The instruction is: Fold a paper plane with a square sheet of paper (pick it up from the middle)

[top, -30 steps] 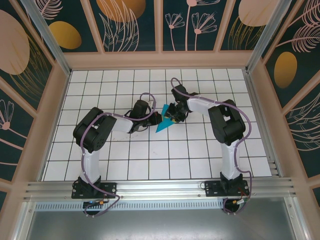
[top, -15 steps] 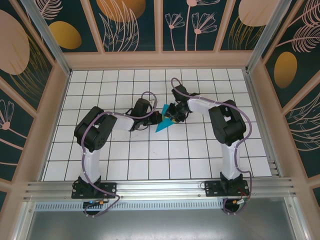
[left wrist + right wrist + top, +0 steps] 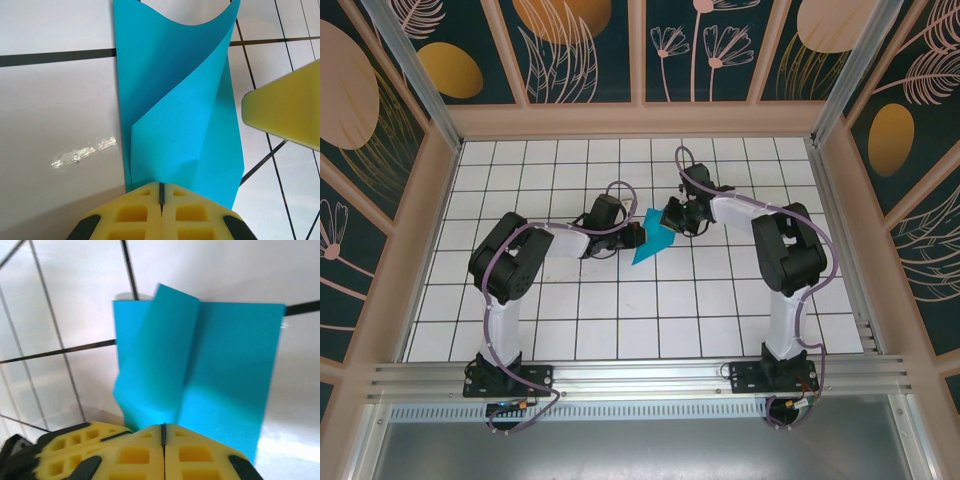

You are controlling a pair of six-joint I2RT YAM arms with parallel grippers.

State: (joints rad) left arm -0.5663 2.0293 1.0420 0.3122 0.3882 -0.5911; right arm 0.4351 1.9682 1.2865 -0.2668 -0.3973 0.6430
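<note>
The square sheet of paper (image 3: pixel 653 240) is teal-blue and folded into a layered angular shape at mid-table, between the two grippers. My left gripper (image 3: pixel 640 238) meets it from the left. In the left wrist view its yellow jaws (image 3: pixel 161 186) are shut on the sheet's near edge, and the sheet (image 3: pixel 175 100) rises away with one flap curling up. My right gripper (image 3: pixel 670 217) comes in from the upper right. Its jaws (image 3: pixel 163 427) are shut where a crease of the sheet (image 3: pixel 210 365) reaches them. The left gripper's fingers (image 3: pixel 65 447) show at lower left.
The white gridded table (image 3: pixel 620 310) is ringed by a wooden frame with patterned walls (image 3: pixel 440 140). A glossy patch of tape (image 3: pixel 82 152) lies on the tile left of the sheet. One right-gripper finger (image 3: pixel 285 107) points at the sheet's right edge.
The right gripper has shut and shifted a little up and to the right. More of the sheet's upper part shows beside it. The left gripper has stayed shut, almost in place.
</note>
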